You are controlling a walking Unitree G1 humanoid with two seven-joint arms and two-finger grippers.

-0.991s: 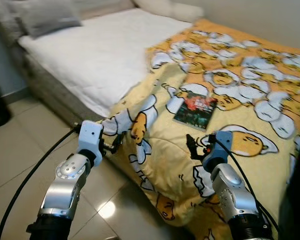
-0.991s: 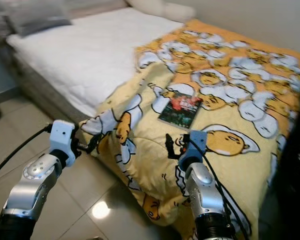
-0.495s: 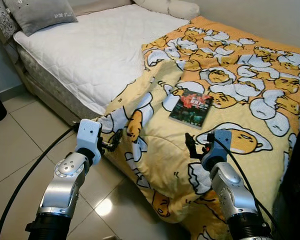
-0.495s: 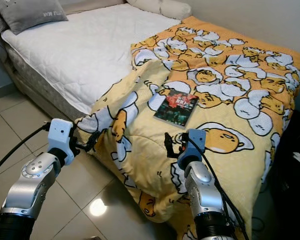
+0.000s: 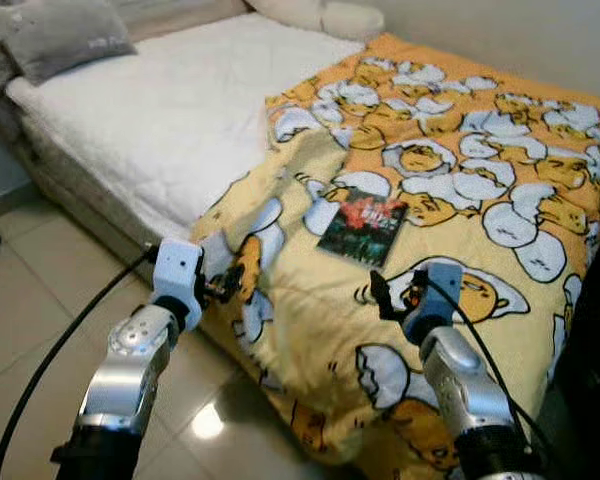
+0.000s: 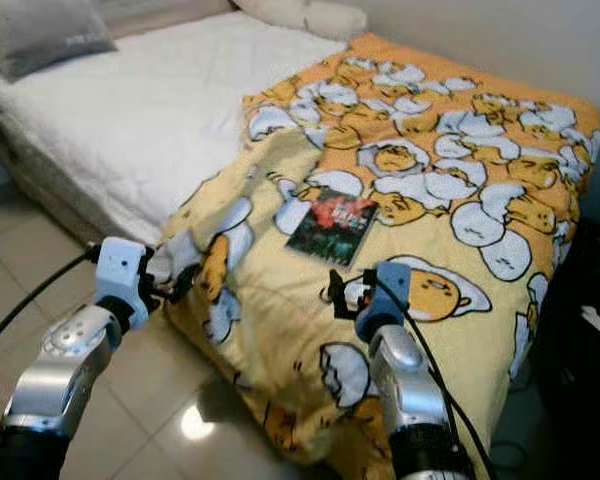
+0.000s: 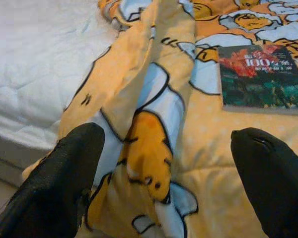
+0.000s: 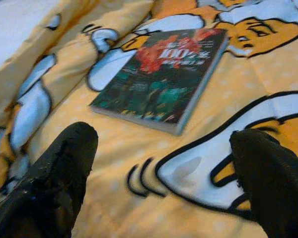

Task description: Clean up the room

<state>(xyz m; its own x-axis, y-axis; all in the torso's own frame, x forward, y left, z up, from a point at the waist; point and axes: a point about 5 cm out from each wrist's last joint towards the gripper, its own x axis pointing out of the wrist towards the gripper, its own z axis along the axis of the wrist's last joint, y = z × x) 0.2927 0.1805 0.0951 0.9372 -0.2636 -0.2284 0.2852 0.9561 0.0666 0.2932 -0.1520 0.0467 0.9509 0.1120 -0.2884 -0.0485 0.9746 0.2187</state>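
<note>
Dark book (image 8: 165, 79) on blanket (image 5: 460, 150) reads "100".

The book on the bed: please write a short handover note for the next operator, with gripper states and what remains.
Left gripper: jaws open, empty, at the blanket's hanging edge.
Right gripper: jaws open, empty, over the blanket just short of the book.
The book lies flat on the yellow blanket, closed, untouched.
Done: nothing grasped yet.
Left: probably pick up the book, then straighten the rumpled blanket over the white mattress.
</note>
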